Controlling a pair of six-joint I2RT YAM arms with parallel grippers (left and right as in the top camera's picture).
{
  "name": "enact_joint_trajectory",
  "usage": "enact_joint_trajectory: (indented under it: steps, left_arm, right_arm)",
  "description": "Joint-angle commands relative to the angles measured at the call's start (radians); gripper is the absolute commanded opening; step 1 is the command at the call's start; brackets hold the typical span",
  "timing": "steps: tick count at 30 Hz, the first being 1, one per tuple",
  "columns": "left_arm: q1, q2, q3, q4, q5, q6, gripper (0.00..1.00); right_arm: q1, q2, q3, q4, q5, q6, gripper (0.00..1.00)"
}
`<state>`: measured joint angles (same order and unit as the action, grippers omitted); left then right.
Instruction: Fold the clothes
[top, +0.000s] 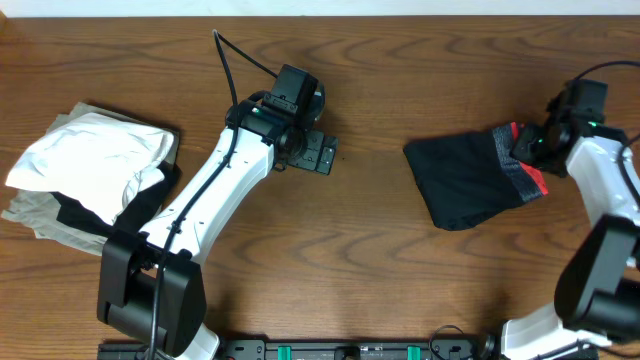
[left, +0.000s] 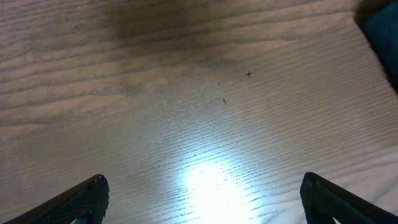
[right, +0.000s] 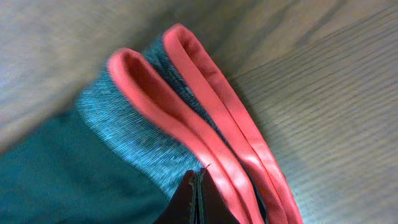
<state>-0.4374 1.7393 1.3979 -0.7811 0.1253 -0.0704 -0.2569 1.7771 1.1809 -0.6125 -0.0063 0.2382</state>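
Observation:
The clothes lie as a compact black bundle on the right half of the table, their red-and-grey waistband turned to the right. In the right wrist view the waistband shows as doubled red rims over grey knit. My right gripper is shut, its tips resting at the waistband's grey edge with cloth pinched between them. My left gripper stands wide open over bare wood left of the bundle, holding nothing. A dark corner of the clothes shows at the upper right of the left wrist view.
A white shirt lies on a khaki-olive garment at the table's left edge, with a black piece under the shirt. Bare wood lies between that pile and the bundle.

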Motion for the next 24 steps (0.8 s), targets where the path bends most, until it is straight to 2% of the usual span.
enact_joint_trajectory:
  steps: [1, 6, 13, 24]
  left_arm:
    - [0.004, 0.000, 0.010, 0.000, 0.010, 0.025, 0.98]
    - [0.004, 0.000, 0.010, 0.004, 0.010, 0.029, 0.98]
    - [0.004, 0.000, 0.010, 0.004, 0.010, 0.029, 0.98]
    - [0.004, 0.000, 0.010, -0.010, 0.053, 0.033, 0.98]
  right_arm:
    - [0.026, 0.065, 0.001, 0.019, 0.059, 0.016, 0.01]
    - [0.080, 0.148, 0.001, 0.063, 0.055, 0.002, 0.01]
    - [0.217, 0.240, 0.001, 0.103, -0.058, -0.177, 0.01]
    - [0.425, 0.233, 0.001, 0.098, -0.128, -0.184, 0.01]
